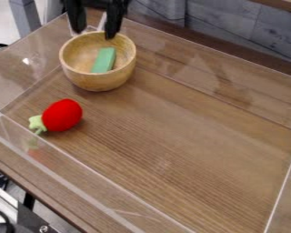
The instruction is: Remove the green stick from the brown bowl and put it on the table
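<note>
We see the gripper (pixel 95 25) wide open, empty, above the bowl (pixel 75 74); stick (pixel 105 60) lies inside it.

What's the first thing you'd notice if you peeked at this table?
Probably the bright red strawberry lying alone near the table's left edge, its green leaves pointing left. Next, the brown bowl at the back left with the green stick resting inside. Just above the bowl's far rim hangs the gripper, its black fingers open and holding nothing.
</note>
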